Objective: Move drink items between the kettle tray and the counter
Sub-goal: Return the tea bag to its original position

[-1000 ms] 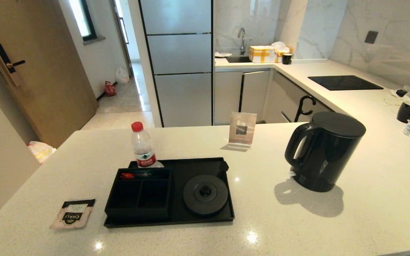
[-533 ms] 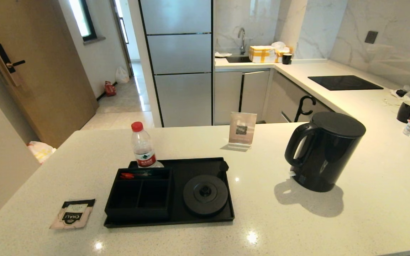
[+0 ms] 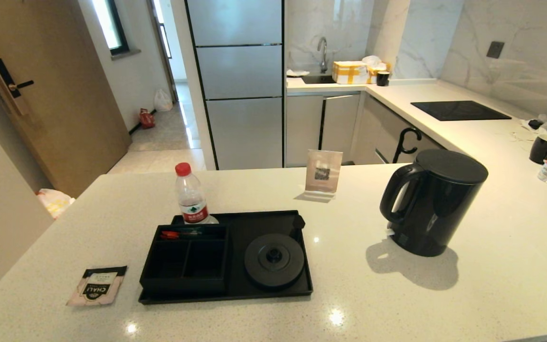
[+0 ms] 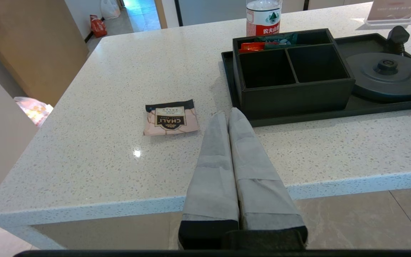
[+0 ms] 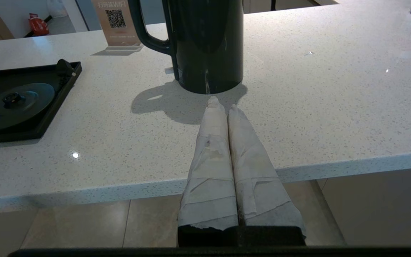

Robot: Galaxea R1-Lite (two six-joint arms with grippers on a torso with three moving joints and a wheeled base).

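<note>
Both grippers, left [image 4: 228, 113] and right [image 5: 223, 103], hang pinched shut and empty off the near edge of the counter [image 3: 349, 294]; the sachet [image 3: 97, 285] lies flat left of the tray [image 3: 302, 289]; the tray's box [image 3: 185, 259] holds red packets in its rear slot, front cells empty; the kettle's power base [image 3: 273, 260] is bare; the matte black kettle [image 3: 432, 202] stands right; the bottle [image 3: 191, 199], behind the box, hides its foot.

I read "CHALI" on the flat black-and-beige tea sachet [image 4: 170, 117], left of the flat rectangular black tray [image 4: 334, 113]. Behind that tray, the clear red-capped water bottle [image 4: 263, 16] carries "农夫山泉". The beige standing card [image 5: 116, 22] says "WIFI".
</note>
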